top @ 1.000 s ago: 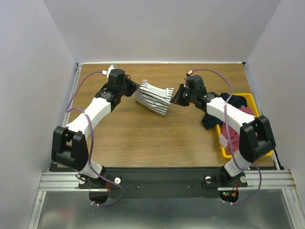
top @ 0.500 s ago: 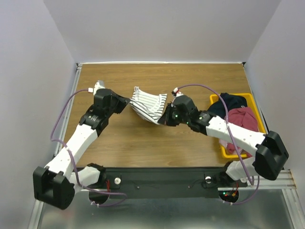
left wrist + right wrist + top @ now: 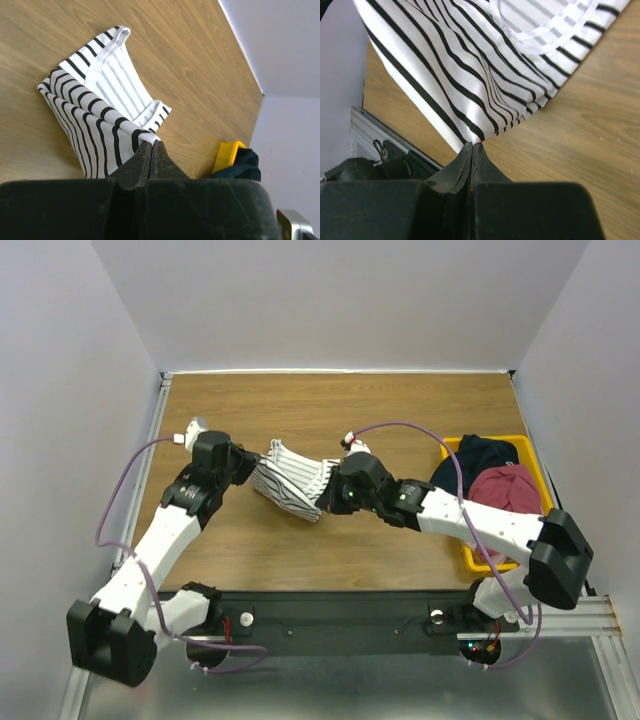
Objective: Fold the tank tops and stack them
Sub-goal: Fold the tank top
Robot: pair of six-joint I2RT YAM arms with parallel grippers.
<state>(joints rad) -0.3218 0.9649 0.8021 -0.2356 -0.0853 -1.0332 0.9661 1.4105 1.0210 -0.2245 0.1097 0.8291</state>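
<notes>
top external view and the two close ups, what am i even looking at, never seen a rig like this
The overhead picture looks down on two white robot arms bolted at the near edge of a wooden table: the left arm and the right arm. The other two pictures come from small cameras on each wrist, looking past that arm's own fingers. Each arm ends in a two-finger pincer. The left gripper and the right gripper are both shut on the striped tank top, one at each end, with the cloth bunched between them. At the right, a yellow bin holds a dark red top and a dark navy garment.
</notes>
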